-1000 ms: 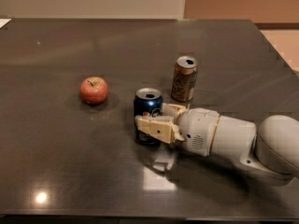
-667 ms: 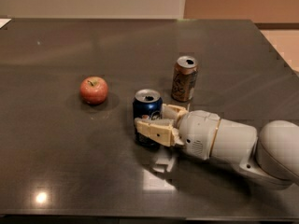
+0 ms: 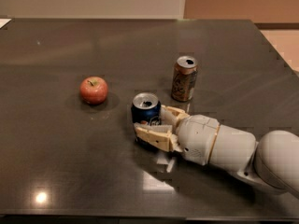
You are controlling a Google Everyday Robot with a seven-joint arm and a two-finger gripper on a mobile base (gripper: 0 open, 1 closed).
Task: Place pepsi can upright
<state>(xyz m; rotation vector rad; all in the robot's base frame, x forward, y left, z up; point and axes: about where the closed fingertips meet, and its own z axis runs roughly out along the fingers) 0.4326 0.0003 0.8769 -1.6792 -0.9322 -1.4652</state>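
Observation:
The pepsi can (image 3: 145,110), dark blue with a silver top, stands upright on the dark table (image 3: 70,162) near the middle. My gripper (image 3: 151,121) reaches in from the right and is opening around the can, with one cream finger (image 3: 152,135) in front of its lower part and the other behind its right side. The can's base shows below the front finger.
A brown-gold can (image 3: 184,78) stands upright just behind and to the right of the gripper. A red apple (image 3: 93,90) lies to the left of the pepsi can. The table's right edge runs at the far right.
The gripper has shifted slightly toward the camera. The pepsi can stays upright but has shifted slightly with it.

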